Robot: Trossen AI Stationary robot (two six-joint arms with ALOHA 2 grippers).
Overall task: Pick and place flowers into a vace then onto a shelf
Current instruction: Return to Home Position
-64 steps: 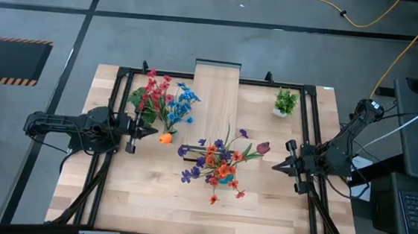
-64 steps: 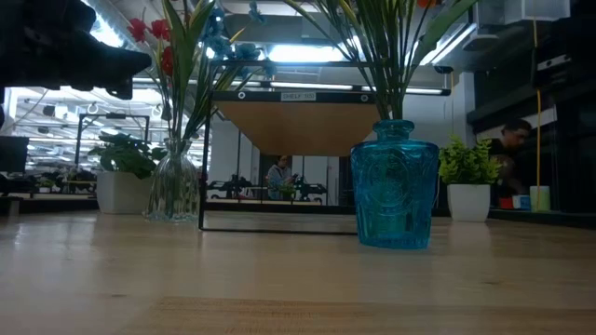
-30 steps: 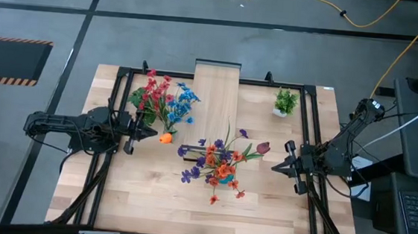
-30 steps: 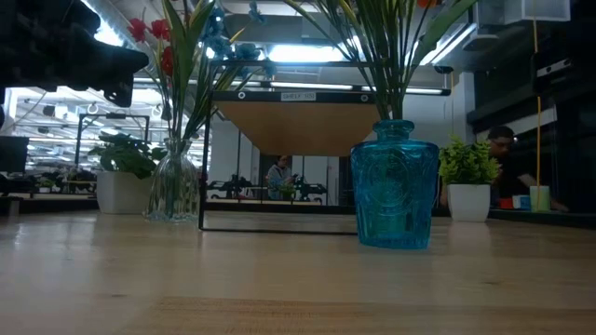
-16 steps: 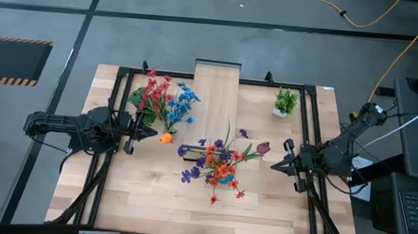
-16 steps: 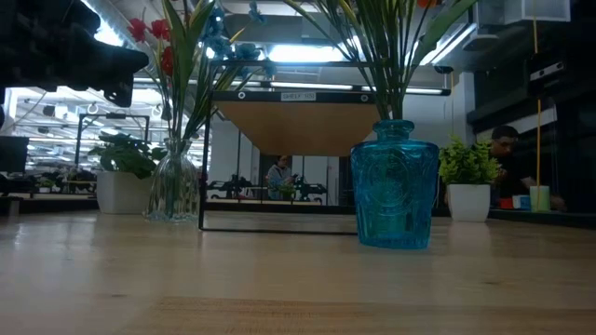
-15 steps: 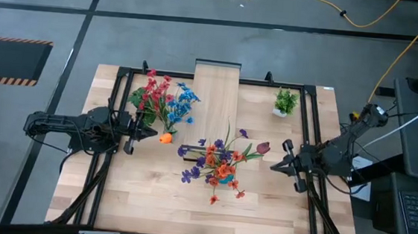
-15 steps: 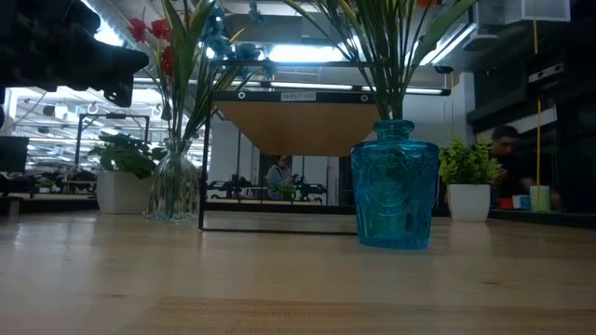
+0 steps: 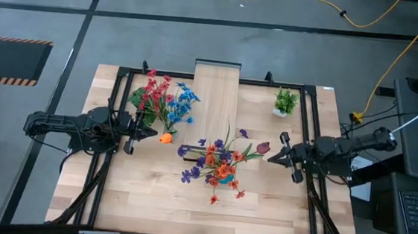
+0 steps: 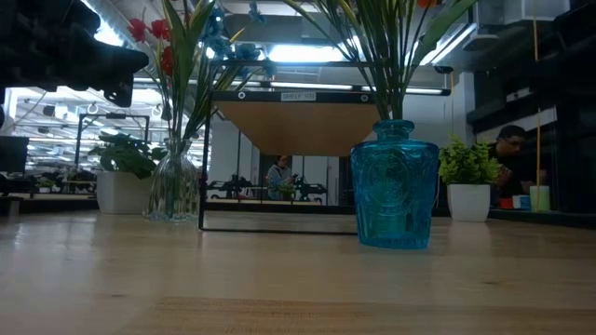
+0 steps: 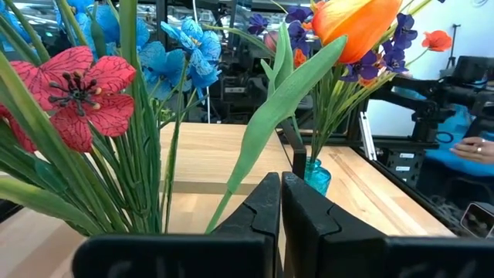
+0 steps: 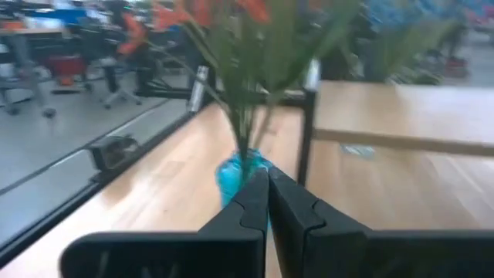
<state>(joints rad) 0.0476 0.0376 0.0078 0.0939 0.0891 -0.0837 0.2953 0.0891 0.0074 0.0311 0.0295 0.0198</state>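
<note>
A clear glass vase (image 10: 175, 189) with red and blue flowers (image 9: 162, 100) stands at the far left. An orange tulip (image 9: 165, 137) leans out of that bunch; it also shows in the left wrist view (image 11: 355, 23). My left gripper (image 9: 148, 132) is shut just left of its bloom. A blue glass vase (image 10: 394, 184) with purple, orange and red flowers (image 9: 218, 166) and a dark red tulip (image 9: 263, 147) stands mid-table. My right gripper (image 9: 270, 157) is shut just right of that bunch, pointing at the blue vase (image 12: 238, 174). The light-wood shelf (image 9: 216, 95) stands behind. My left gripper's shut fingers (image 11: 262, 202) stand level, pointing toward the table's right, right beside the orange tulip's green leaf (image 11: 255, 147). Nothing shows between the fingers, and I cannot tell whether they touch the leaf.
A small green plant in a white pot (image 9: 286, 102) stands at the far right. Black frame rails (image 9: 309, 125) run along the table's sides. A person (image 10: 507, 149) sits in the room beyond the table. Bare tabletop (image 9: 158, 195) lies along the near edge.
My right gripper has gone toward the table's left and a little toward the far edge, closer to the blue vase's flowers, with its arm stretching out lower. Its fingers stay shut. The flowers and vases have not moved.
</note>
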